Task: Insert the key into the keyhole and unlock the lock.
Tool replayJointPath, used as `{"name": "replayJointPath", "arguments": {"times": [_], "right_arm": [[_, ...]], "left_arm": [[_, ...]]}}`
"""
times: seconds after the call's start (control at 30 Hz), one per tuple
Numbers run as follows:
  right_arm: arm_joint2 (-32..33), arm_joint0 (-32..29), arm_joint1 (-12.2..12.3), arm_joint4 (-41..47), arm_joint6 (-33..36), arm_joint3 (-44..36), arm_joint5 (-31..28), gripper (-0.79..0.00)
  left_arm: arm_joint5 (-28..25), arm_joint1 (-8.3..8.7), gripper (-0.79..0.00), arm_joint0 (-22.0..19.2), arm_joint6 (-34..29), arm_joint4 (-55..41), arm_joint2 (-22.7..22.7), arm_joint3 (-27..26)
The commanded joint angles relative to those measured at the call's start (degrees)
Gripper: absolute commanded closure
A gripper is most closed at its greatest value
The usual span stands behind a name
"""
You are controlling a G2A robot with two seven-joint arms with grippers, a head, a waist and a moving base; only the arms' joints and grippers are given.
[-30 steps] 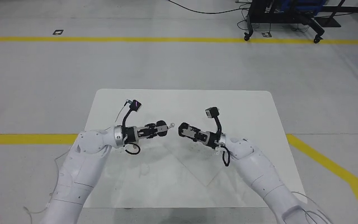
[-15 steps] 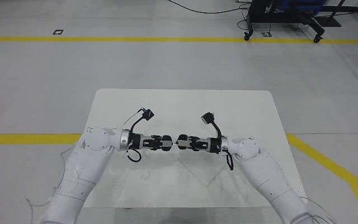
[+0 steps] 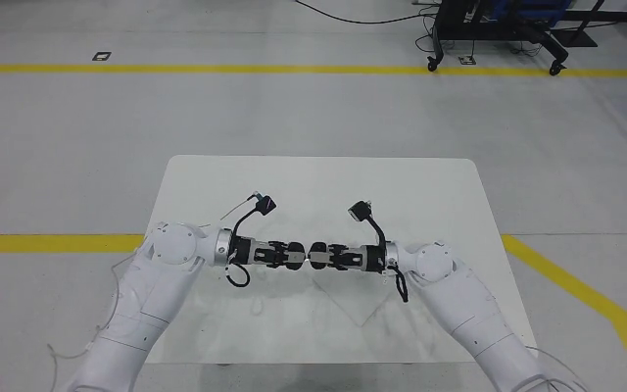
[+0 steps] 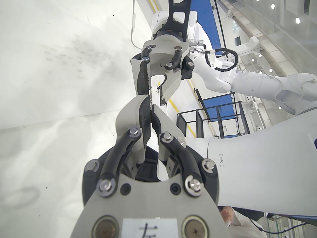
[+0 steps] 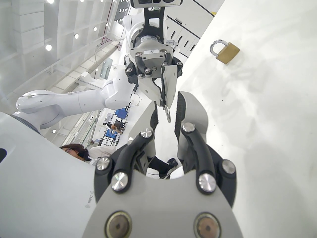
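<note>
Arms now meet tip to tip, closer than before: a key handover, seemingly.
Left gripper [image 3: 291,254] pinches the key [image 5: 167,112], right gripper [image 3: 331,257] gapes around its head; padlock [image 5: 226,50] lies aside on the table [image 3: 431,186]. Next: right must clamp squarely before left releases.

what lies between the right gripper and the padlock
Bare white table, in the right wrist view: nothing lies between the right gripper and the padlock. The key, pinched by the left gripper, hangs between the right gripper's fingers.
</note>
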Motion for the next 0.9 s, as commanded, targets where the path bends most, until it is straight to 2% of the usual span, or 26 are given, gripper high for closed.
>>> {"name": "replayJointPath", "arguments": {"times": [0.0, 0.03, 0.3, 0.33, 0.37, 0.4, 0.6, 0.8, 0.87], "right_arm": [[-0.05, 0.03, 0.08, -0.31, -0.15, -0.09, 0.32, -0.018], [-0.08, 0.02, 0.11, -0.38, -0.22, -0.19, 0.43, 0.0], [-0.2, -0.08, 0.34, -0.16, -0.87, -0.38, 0.47, 0.0], [-0.24, -0.09, 0.37, -0.06, -0.86, -0.37, 0.42, 0.0], [-0.26, -0.1, 0.39, 0.06, -0.95, -0.35, 0.34, 0.0], [-0.21, -0.16, 0.39, 0.35, -1.28, -0.32, 0.02, 0.0], [0.99, -0.86, 0.63, 1.9, -3.63, 1.09, -3.75, 0.0], [3.86, -2.82, 1.19, 5.29, -6.46, 2.81, -9.98, 0.0], [3.86, -2.82, 1.19, 5.29, -6.46, 2.81, -9.98, 0.0]], "left_arm": [[-0.22, 0.12, 0.0, -0.04, 0.45, 0.4, 0.04, 0.09], [-0.31, 0.17, 0.0, -0.04, 0.72, 0.5, 0.07, 0.09], [-1.06, 0.57, 0.0, 0.03, 2.74, 0.67, -0.08, 0.04], [-1.26, 0.6, -0.095, 0.14, 3.54, 0.52, -0.18, 0.04], [-1.38, 0.63, -0.548, 0.19, 4.36, 0.55, -0.32, 0.04], [-1.38, 0.64, -0.785, 0.2, 4.57, 0.59, -0.34, 0.04], [-1.38, 0.64, -0.785, 0.2, 4.57, 0.59, -0.34, 0.04], [-1.38, 0.64, -0.785, 0.2, 4.57, 0.59, -0.34, 0.04], [-0.37, 0.54, -0.785, 0.26, 6.88, 1.84, 0.02, -0.95]]}}
